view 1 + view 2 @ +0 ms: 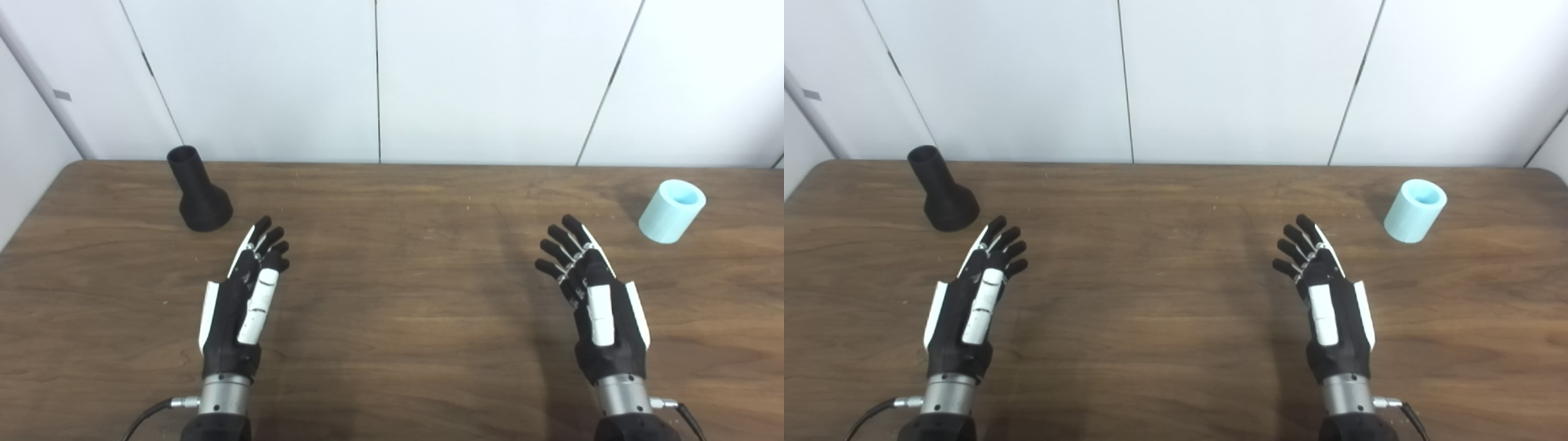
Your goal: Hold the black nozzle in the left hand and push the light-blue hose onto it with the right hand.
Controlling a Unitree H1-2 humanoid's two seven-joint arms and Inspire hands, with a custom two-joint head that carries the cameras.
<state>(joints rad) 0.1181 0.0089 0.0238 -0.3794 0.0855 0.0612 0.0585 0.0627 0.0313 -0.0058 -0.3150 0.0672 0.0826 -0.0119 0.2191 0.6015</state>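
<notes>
Black nozzle (199,193) near left hand (242,306); light-blue hose (672,211) near right hand (597,300); both spread, empty

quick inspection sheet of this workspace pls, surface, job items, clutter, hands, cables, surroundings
surface: wooden table, dark brown grain, a few pale specks on it.
job's things: black nozzle stands upright on its wide base at the far left; light-blue hose, a short tube, stands at the far right with its open end up. The two are far apart, neither is held.
clutter: nothing seen.
hands: left hand open, fingers pointing toward the nozzle, apart from it; right hand open, short of the hose.
cables: a black cable leaves the left wrist, another the right wrist.
surroundings: white wall panels behind the table.
</notes>
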